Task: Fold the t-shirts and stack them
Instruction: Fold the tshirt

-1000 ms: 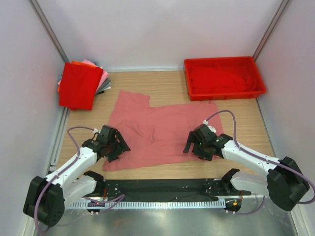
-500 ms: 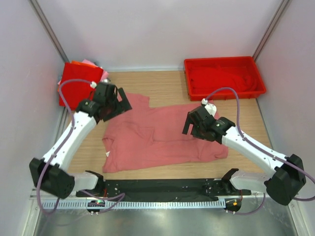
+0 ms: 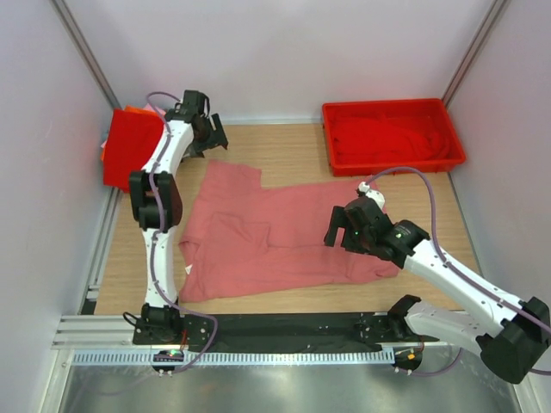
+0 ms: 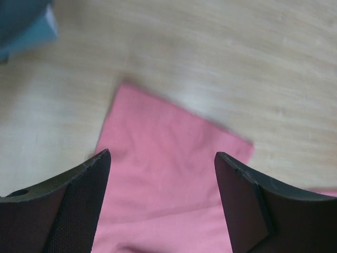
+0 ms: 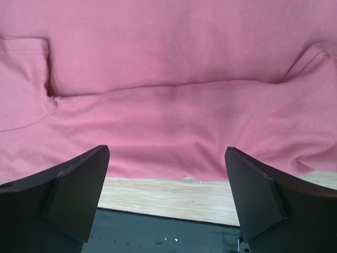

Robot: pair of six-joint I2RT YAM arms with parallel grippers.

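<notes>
T-shirt point(image 3: 275, 237) of salmon pink lies spread and creased on the table point(image 3: 297, 146). Folded stack point(image 3: 133, 155), red on top, sits far left. Left gripper point(image 4: 163, 158) hangs wide and empty over the far-left sleeve. The right gripper point(image 5: 167, 150), also wide and empty, is above the near hem. Red tray point(image 3: 392, 138) sits far right.

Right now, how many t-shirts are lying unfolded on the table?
1: the salmon-pink t-shirt, spread mid-table. The folded stack sits far left; the red tray holds bunched red cloth that may be more.
</notes>
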